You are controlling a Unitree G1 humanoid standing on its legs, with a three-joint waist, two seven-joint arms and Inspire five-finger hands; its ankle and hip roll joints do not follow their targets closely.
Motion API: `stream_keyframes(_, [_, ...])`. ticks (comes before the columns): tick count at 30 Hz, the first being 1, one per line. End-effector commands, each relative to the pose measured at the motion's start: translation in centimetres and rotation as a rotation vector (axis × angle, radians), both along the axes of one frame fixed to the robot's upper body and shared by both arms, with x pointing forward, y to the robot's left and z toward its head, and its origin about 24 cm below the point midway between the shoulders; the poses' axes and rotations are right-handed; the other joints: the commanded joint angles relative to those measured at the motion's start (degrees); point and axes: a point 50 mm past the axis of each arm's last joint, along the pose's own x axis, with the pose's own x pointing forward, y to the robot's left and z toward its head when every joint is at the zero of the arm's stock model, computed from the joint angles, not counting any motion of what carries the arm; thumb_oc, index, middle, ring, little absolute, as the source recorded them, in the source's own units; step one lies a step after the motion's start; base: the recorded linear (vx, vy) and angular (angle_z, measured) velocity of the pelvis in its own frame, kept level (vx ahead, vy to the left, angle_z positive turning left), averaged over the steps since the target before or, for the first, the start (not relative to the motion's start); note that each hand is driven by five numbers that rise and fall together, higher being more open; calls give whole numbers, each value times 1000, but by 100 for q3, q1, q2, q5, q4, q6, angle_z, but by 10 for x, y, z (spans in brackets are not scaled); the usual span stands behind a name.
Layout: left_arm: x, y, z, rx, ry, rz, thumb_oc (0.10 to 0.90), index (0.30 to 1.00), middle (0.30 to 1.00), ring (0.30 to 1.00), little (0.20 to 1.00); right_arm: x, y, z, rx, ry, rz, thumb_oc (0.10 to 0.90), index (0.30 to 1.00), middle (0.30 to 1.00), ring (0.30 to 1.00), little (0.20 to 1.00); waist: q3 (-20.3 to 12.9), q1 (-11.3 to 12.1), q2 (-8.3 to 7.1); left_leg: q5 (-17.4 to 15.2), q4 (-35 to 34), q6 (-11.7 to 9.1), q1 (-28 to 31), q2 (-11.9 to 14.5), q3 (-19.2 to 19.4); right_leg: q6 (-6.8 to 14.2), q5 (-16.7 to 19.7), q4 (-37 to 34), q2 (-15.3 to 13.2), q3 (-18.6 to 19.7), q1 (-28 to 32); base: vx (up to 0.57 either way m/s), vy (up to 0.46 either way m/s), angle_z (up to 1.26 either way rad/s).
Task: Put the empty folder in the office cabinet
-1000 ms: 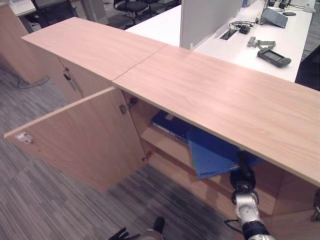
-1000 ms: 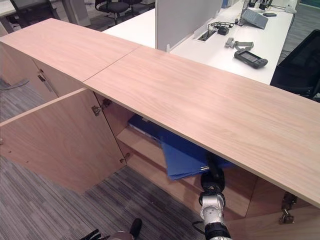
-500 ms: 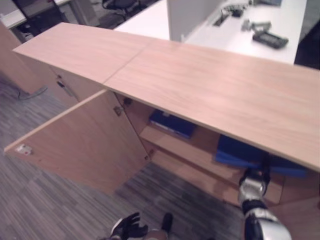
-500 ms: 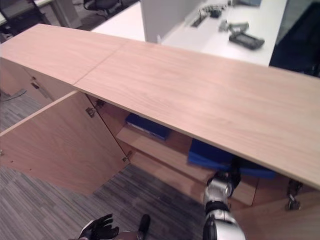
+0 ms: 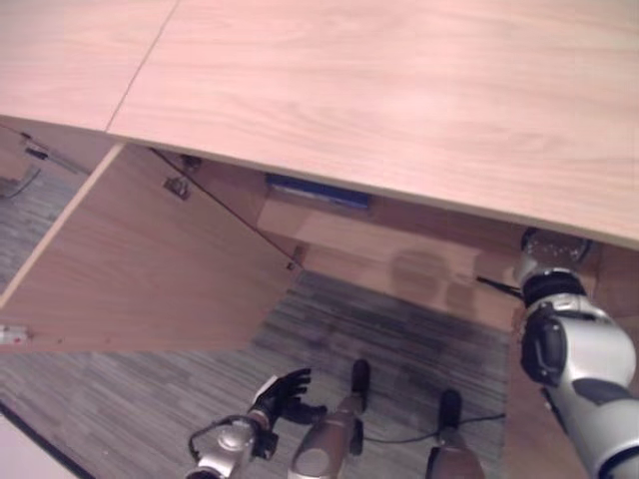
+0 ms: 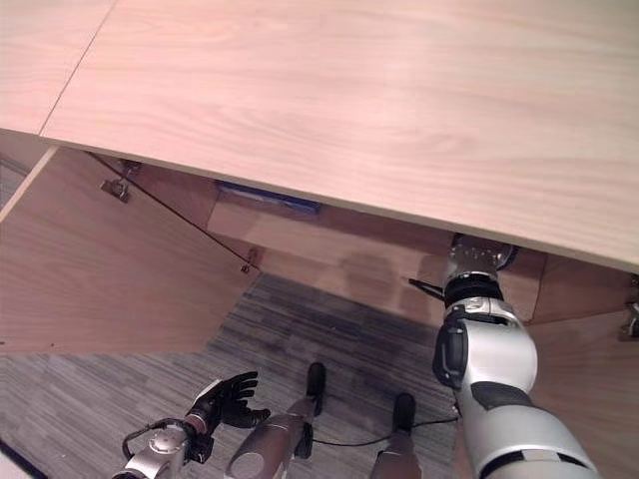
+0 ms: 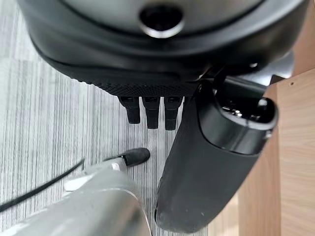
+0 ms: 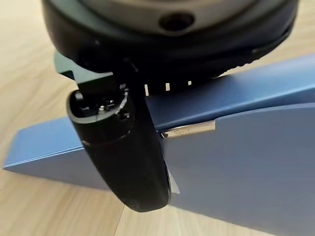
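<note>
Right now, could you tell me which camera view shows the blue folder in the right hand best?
The right wrist view: the blue folder is gripped by the right hand over the wooden shelf. In both eye views the cabinet top hides it.

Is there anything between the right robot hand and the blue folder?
Nothing: in the right wrist view the right robot hand lies directly against the blue folder, its thumb across the folder's face, over the wooden shelf.
</note>
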Motion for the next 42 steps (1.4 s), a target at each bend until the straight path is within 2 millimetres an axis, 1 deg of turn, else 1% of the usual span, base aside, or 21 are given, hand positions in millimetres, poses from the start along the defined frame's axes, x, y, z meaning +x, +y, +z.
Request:
stream_keyframes(1, [6,15,8,57,-42,-62,800,900,900,900,900,-18,-41,116,-220,-270,-134,400,300,300,300,300,-305,68,-113,-881,634,-408,208,446,83,265,-1009,1424,-360,236,-799,0,0,0])
stream_keyframes(4, [9,19,11,73,-49,-75,800,900,900,900,900,-22,-43,134,-259,-287,-139,400,300,300,300,300,-253,109,-112,-978,912,-398,10,449,30,254,-1105,1760,-412,271,-1022,-2,-19,-3])
stream_keyframes(6, [10,21,12,78,-54,-78,800,900,900,900,900,-23,-45,138,-269,-283,-141,400,300,300,300,300,-243,124,-123,-1030,1040,-402,-90,443,2,251,-1155,1895,-427,286,-1122,4,-21,1])
stream_keyframes(8, [13,26,16,97,-65,-98,800,900,900,900,900,-25,-46,149,-295,-289,-140,400,300,300,300,300,-199,171,-138,-1090,1243,-425,-303,453,-53,248,-1236,2117,-455,260,-1305,0,-57,2])
stream_keyframes(12, [20,29,24,103,-94,-115,800,900,900,900,900,-27,-49,152,-300,-276,-142,400,300,300,300,300,-150,207,-154,-1176,1502,-439,-604,432,-152,219,-1332,2432,-447,251,-1596,-13,-44,7])
stream_keyframes(13, [22,30,25,105,-99,-118,800,900,900,900,900,-26,-49,152,-301,-268,-137,400,300,300,300,300,-134,213,-148,-1195,1565,-439,-678,424,-174,214,-1351,2543,-443,255,-1682,8,-20,7])
stream_keyframes(14, [23,31,27,106,-105,-116,800,900,900,900,900,-25,-49,148,-305,-251,-129,400,300,300,300,300,-130,223,-156,-1312,1690,-440,-772,402,-198,213,-1499,2750,-471,271,-1804,-2,-8,4])
stream_keyframes(16, [25,37,30,118,-119,-100,800,900,900,900,900,-24,-51,136,-291,-209,-121,400,300,300,300,300,-70,236,-131,-1284,1823,-425,-948,391,-230,184,-1507,2898,-461,273,-1954,-11,-23,6])
stream_keyframes(17, [26,40,32,124,-126,-90,800,900,900,900,900,-22,-51,130,-282,-196,-112,400,300,300,300,300,-71,236,-157,-1377,1945,-428,-1054,376,-254,175,-1613,3049,-480,280,-2049,-22,-40,9])
stream_keyframes(18, [27,41,33,128,-131,-81,800,900,900,900,900,-21,-50,125,-275,-182,-107,400,300,300,300,300,-49,243,-147,-1332,1956,-420,-1109,372,-257,164,-1574,3049,-475,269,-2079,5,-33,14])
stream_keyframes(19, [28,44,34,133,-137,-66,800,900,900,900,900,-20,-51,115,-256,-156,-105,400,300,300,300,300,-38,235,-148,-1418,2055,-420,-1191,357,-290,160,-1673,3183,-488,270,-2160,-37,-20,6])
stream_keyframes(20, [30,45,35,136,-144,-60,800,900,900,900,900,-20,-52,110,-243,-139,-105,400,300,300,300,300,-2,237,-126,-1368,2081,-414,-1255,353,-298,150,-1624,3208,-487,267,-2210,2,-14,9])
stream_keyframes(21, [29,48,35,147,-143,-53,800,900,900,900,900,-19,-52,100,-218,-105,-103,400,300,300,300,300,7,222,-125,-1453,2168,-416,-1338,337,-317,140,-1743,3330,-508,260,-2297,-22,-9,7])
stream_keyframes(23, [30,50,37,159,-152,-51,800,900,900,900,900,-18,-52,87,-178,-54,-103,400,300,300,300,300,54,203,-106,-1487,2292,-405,-1478,308,-329,121,-1805,3501,-528,271,-2415,-15,-6,8])
stream_keyframes(25, [32,52,39,172,-162,-52,800,900,900,900,900,-20,-54,80,-142,-17,-114,400,300,300,300,300,69,194,-102,-1503,2396,-402,-1625,292,-358,110,-1856,3646,-538,270,-2546,-25,-5,9])
stream_keyframes(28, [32,53,41,191,-173,-63,800,900,900,900,900,-20,-54,77,-98,10,-116,400,300,300,300,300,52,204,-101,-1534,2470,-404,-1778,264,-378,94,-1921,3772,-568,257,-2688,-22,-6,6])
stream_keyframes(32, [31,56,40,232,-169,-74,800,900,900,900,900,-21,-55,81,-70,47,-117,400,300,300,300,300,32,195,-130,-1556,2539,-403,-1884,237,-409,73,-1987,3936,-586,248,-2790,-7,-14,4])
stream_keyframes(36, [27,59,36,275,-147,-91,800,900,900,900,900,-15,-45,88,-30,75,-89,400,300,300,300,300,12,189,-176,-1542,2375,-408,-1700,240,-428,35,-2036,3869,-534,251,-2603,-2,-20,6])
stream_keyframes(40, [24,62,35,275,-142,-79,800,900,900,900,900,-16,-45,102,-61,50,-82,400,300,300,300,300,-23,207,-192,-1523,2251,-432,-1515,239,-444,41,-2029,3777,-538,206,-2413,0,0,0])
stream_keyframes(41, [23,63,36,267,-140,-77,800,900,900,900,900,-18,-49,107,-89,57,-77,538,507,507,507,507,-50,216,-194,-1501,2168,-453,-1418,240,-464,50,-2033,3715,-547,184,-2299,0,0,0])
stream_keyframes(42, [23,63,36,267,-141,-77,800,900,900,900,900,-18,-49,107,-89,57,-77,800,900,900,900,900,-43,214,-189,-1498,2162,-453,-1409,241,-466,50,-2031,3709,-546,181,-2289,0,0,0])
